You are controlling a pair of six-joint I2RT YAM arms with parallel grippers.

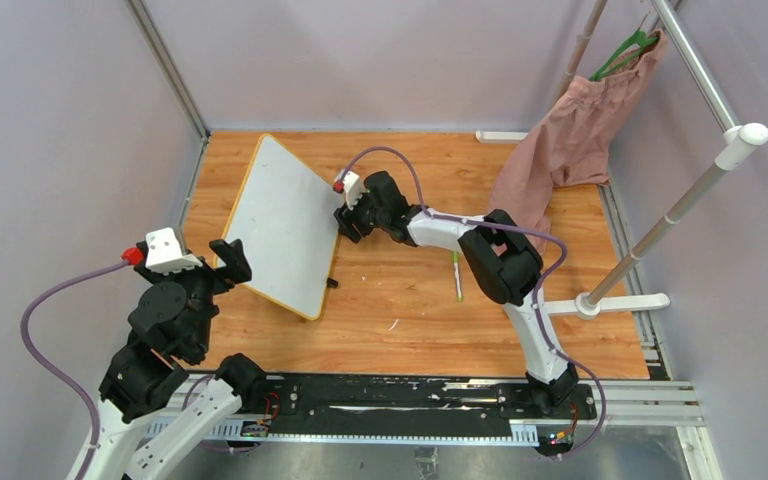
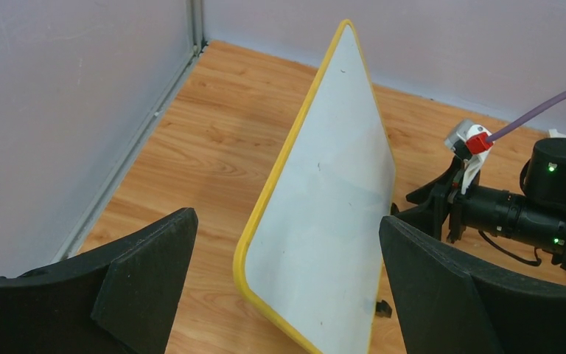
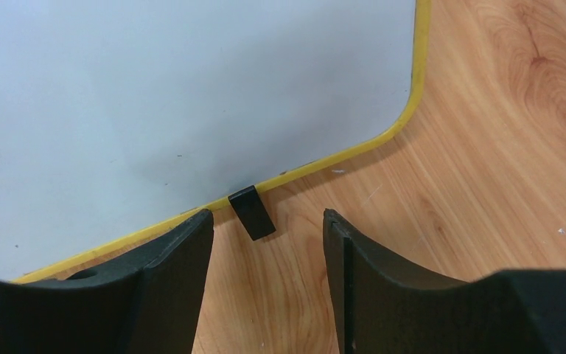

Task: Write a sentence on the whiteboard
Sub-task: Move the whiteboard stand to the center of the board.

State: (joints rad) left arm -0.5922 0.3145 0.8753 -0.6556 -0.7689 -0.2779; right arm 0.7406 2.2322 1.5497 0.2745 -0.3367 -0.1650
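Note:
The whiteboard (image 1: 280, 225) with its yellow rim lies at an angle on the wooden table, left of centre. Its white face is blank; no green sentence shows on it in any view. My left gripper (image 1: 216, 266) is open and empty at the board's near left edge; the left wrist view has the board (image 2: 324, 206) between the spread fingers (image 2: 147, 273). My right gripper (image 1: 345, 225) is open and empty at the board's right edge. In the right wrist view the gripper (image 3: 267, 215) sits just short of the rim (image 3: 155, 96), beside a black clip foot (image 3: 252, 212).
A green marker (image 1: 456, 275) lies on the table right of the board, by the right arm's elbow. A pink garment (image 1: 560, 150) hangs on a white clothes rack (image 1: 650, 240) at the back right. Grey walls enclose the table.

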